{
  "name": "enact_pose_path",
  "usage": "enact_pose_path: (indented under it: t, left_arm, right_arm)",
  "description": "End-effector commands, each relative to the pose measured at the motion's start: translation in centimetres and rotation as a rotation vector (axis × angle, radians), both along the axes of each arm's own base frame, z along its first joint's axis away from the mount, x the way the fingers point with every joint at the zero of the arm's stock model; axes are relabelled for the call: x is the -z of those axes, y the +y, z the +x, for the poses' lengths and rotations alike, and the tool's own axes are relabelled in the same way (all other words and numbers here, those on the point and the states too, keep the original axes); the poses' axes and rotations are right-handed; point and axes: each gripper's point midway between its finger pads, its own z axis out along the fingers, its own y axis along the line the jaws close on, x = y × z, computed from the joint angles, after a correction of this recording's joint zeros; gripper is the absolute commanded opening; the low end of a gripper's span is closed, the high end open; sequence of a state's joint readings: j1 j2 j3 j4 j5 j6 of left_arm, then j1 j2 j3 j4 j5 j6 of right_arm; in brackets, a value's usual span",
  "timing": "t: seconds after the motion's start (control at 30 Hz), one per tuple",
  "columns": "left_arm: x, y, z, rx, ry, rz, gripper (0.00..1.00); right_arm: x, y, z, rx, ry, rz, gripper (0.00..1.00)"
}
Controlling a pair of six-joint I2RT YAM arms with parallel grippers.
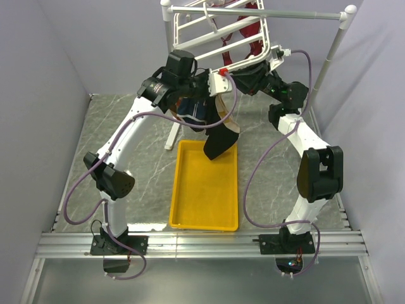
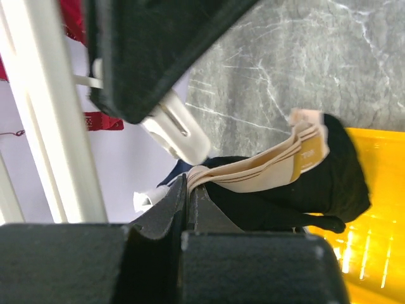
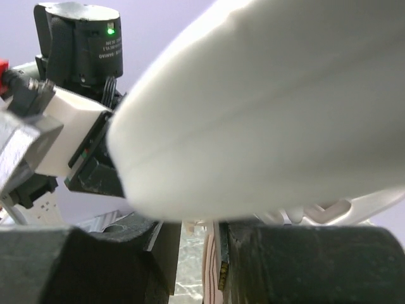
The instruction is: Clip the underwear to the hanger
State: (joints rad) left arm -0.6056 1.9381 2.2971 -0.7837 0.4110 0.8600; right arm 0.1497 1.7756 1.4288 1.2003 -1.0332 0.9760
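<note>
Your left arm arches up over the desk (image 1: 126, 158), and its hand (image 2: 188, 187) is clenched on the tan waistband of the underwear (image 1: 219, 142), just under the hanger (image 1: 215, 31). The underwear hangs from that pinch with its long axis nearly vertical. The waistband runs down the right side and the black cloth points down over the yellow tray (image 1: 205, 196). Your right arm bends in from the right with its hand (image 3: 201, 253) raised beneath the hanger. A blurred white part fills its view, so I cannot tell what that hand is gripping.
</note>
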Motion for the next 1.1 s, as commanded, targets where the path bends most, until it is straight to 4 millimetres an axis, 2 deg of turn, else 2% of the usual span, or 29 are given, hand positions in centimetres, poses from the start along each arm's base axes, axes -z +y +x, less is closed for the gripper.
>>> enact_pose_path:
  t: [0.0, 0.3, 0.53, 0.77, 1.07]
  left_arm:
    - [-5.9, 0.6, 1.3, -0.070, -0.124, -0.133, 0.00]
    - [-6.3, 0.0, 1.9, -0.095, -0.092, -0.197, 0.00]
    - [-5.6, -0.1, 3.0, -0.129, -0.090, -0.197, 0.00]
    - [-6.1, -0.1, 4.0, -0.159, -0.080, -0.241, 0.00]
    - [-6.3, 0.0, 4.1, -0.174, -0.079, -0.251, 0.00]
  right_arm:
    - [1.3, 1.1, -0.6, -0.027, -0.049, -0.026, 0.00]
    - [1.8, 1.5, 0.4, 0.022, -0.116, -0.060, 0.00]
    - [0.1, 1.6, 0.6, 0.013, -0.121, -0.033, 0.00]
    - [0.5, 1.8, 1.2, 0.028, -0.100, -0.022, 0.00]
    - [0.2, 1.9, 1.8, 0.068, -0.095, -0.008, 0.00]
